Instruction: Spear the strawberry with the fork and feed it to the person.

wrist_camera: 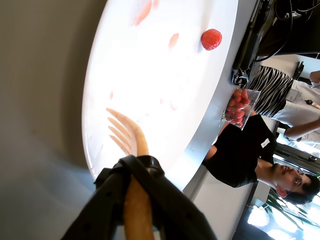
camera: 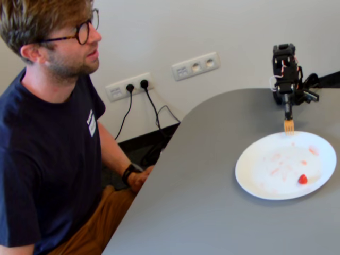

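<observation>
On the grey table (camera: pixel 212 212), against a pale wall with sockets, my jaws (wrist_camera: pixel 134 172) are clamped tight around the stem of the one yellow fork (wrist_camera: pixel 131 136), whose tines hang over the near rim of the single white plate (camera: pixel 249 180). One strawberry (camera: pixel 303 179) lies on the plate's far side, well apart from the tines. One person (camera: pixel 50 138) sits at the table's left edge in the fixed view; the wrist view shows a tub of strawberries (wrist_camera: pixel 238 107) beyond the plate.
</observation>
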You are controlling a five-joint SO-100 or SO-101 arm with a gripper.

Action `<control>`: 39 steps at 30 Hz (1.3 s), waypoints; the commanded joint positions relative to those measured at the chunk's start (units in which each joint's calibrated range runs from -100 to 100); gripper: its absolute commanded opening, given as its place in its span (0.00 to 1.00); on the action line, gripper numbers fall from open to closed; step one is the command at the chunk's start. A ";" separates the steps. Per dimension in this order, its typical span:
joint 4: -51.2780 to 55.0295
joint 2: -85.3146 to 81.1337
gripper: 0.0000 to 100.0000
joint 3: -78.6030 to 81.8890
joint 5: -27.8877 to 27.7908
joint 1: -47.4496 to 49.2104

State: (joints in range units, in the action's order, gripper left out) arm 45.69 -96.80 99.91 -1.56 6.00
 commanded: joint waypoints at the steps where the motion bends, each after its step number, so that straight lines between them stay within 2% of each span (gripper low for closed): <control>1: 0.09 0.02 0.01 0.09 -0.48 -0.40; 15: -1.39 -0.92 0.01 -0.45 -0.59 -0.70; 19: -4.87 1.71 0.01 -20.83 -0.32 -2.26; 21: -4.87 9.16 0.01 -30.93 -0.64 -2.26; 25: -4.61 49.40 0.01 -67.18 -0.11 -2.04; 28: -4.96 67.87 0.01 -82.87 1.30 -0.55; 30: -6.87 75.92 0.01 -87.29 3.61 0.50; 31: -13.05 82.61 0.01 -87.65 4.66 1.99; 36: -26.37 96.75 0.01 -87.92 4.71 4.97; 39: -27.59 101.24 0.01 -90.62 4.71 4.45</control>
State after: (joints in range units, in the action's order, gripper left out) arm 20.29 2.06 13.86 3.02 11.03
